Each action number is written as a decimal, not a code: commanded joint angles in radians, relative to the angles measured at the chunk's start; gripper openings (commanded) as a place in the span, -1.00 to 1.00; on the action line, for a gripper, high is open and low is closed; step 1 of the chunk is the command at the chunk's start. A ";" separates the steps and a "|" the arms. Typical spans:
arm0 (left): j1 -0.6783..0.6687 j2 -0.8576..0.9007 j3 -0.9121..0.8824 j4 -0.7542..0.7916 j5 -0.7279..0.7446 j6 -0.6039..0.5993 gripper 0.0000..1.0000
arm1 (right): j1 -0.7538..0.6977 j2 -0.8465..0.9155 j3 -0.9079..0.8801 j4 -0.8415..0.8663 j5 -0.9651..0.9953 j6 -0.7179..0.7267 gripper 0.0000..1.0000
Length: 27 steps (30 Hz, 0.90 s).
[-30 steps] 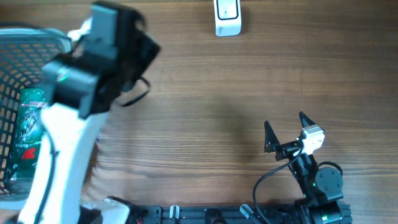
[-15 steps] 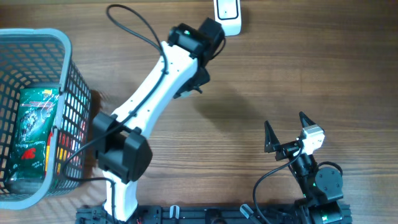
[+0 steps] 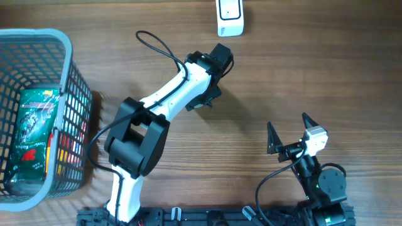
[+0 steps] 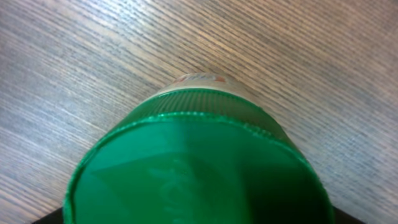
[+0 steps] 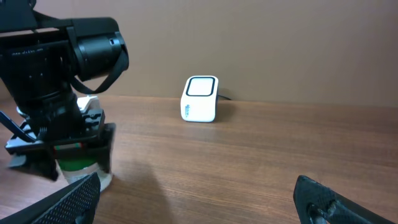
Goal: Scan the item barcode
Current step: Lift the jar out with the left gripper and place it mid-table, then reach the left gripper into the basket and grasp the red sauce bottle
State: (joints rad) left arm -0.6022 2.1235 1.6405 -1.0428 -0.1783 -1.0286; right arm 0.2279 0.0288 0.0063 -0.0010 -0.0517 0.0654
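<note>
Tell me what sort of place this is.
Probably a mock shop checkout set up on a wooden tabletop: there is a white barcode scanner and a grey shopping basket holding a green packet.

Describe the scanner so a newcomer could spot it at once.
Start at the wooden table and look to its far edge, at the top of the overhead view. Near the middle of that edge stands the scanner, well away from the basket at the left end. It is the only small white box there, with a dark-framed window on its face.
</note>
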 commanded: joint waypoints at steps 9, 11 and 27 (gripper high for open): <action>0.014 -0.127 0.283 -0.372 -0.082 0.060 1.00 | 0.004 -0.004 -0.001 0.002 -0.001 -0.011 0.99; 0.025 -0.201 0.339 -0.428 -0.112 0.060 1.00 | 0.004 -0.004 -0.001 0.002 -0.001 -0.011 0.99; 0.975 -0.787 0.375 -0.506 -0.179 -0.035 0.99 | 0.004 -0.004 -0.001 0.002 -0.001 -0.011 0.99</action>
State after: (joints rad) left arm 0.2260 1.3354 2.0079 -1.5234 -0.3992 -1.0363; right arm 0.2287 0.0288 0.0063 -0.0010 -0.0517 0.0654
